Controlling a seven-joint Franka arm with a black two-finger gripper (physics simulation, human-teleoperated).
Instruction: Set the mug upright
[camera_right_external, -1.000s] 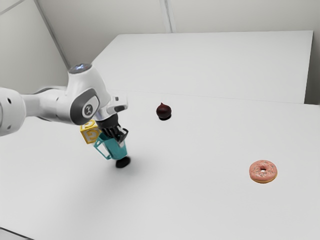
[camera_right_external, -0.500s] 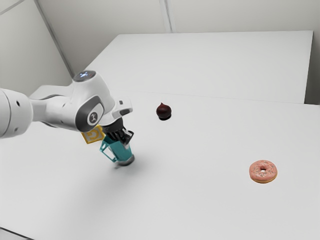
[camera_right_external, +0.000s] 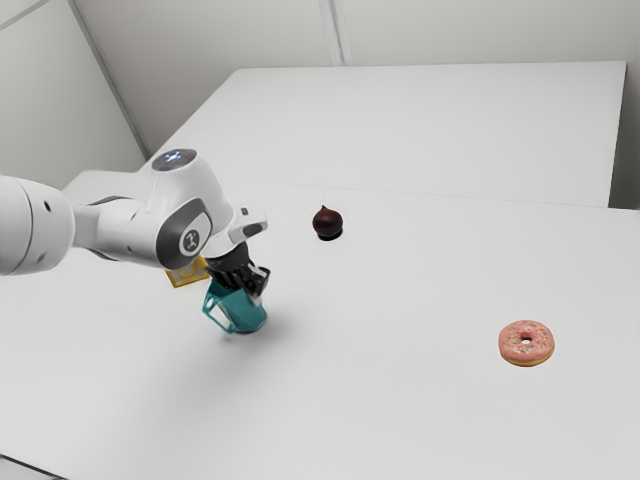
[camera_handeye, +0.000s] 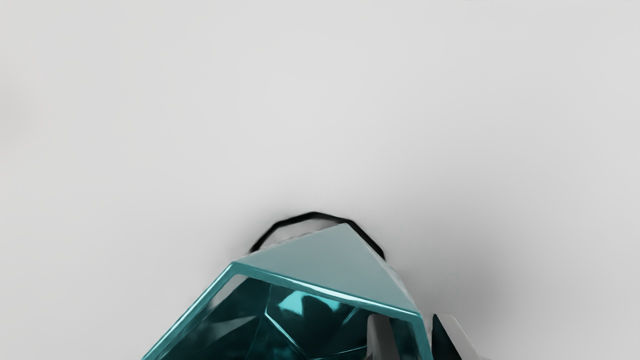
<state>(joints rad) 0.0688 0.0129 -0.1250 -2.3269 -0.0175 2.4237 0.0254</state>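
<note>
In the exterior view, the teal faceted mug (camera_right_external: 243, 312) is seen mouth-up, slightly tilted, at or just above the bench (camera_right_external: 400, 400), at nine o'clock from the sprinkled donut (camera_right_external: 526, 343). In the wrist view, its wall (camera_handeye: 425, 340) is pinched by the end effector (camera_handeye: 412, 317). Stiff, smooth, possibly slippery handling is expected; a rim hold seems suitable.

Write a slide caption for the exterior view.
Black gripper holding a teal mug by its wall at a white table, yellow block partly hidden behind the arm, pink doughnut well apart.
</note>
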